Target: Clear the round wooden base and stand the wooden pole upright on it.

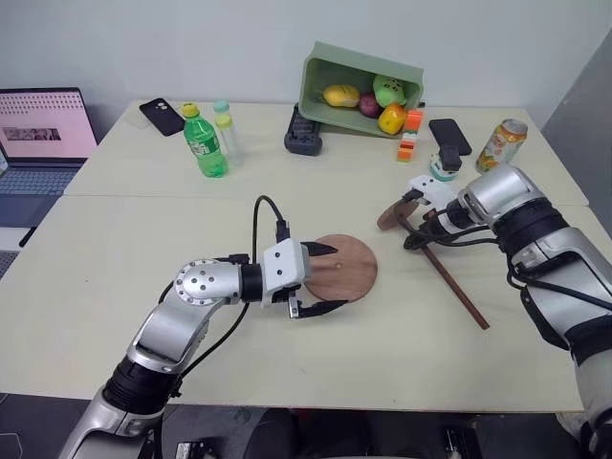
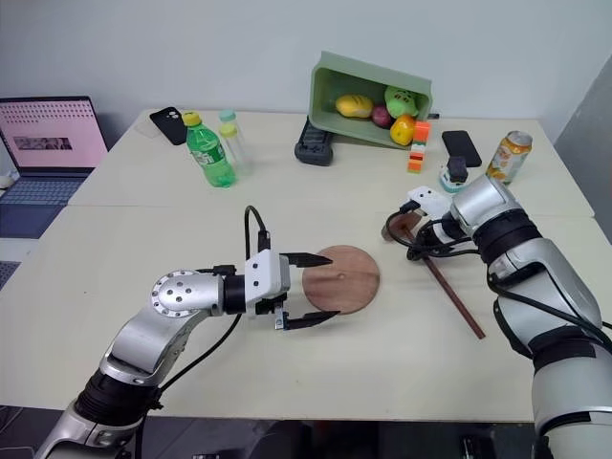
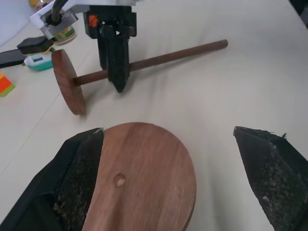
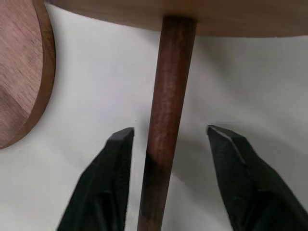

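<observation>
The wooden pole (image 1: 449,273) is seen lying flat on the table (image 1: 143,229), right of the round wooden base (image 1: 342,268), its disc end far and its long axis running toward the near right. It is straddled near the disc by the right gripper (image 4: 168,139), fingers apart and not yet clamped. The base's left edge is bracketed by the left gripper (image 1: 323,279), fingers spread.

A pale green plastic bin (image 1: 325,59) lies tipped on a cream table (image 1: 115,249), holding toy fruit. Nearby stand a green soda bottle (image 1: 204,143), a drink can (image 1: 501,144), black phones and an open laptop (image 1: 43,143).
</observation>
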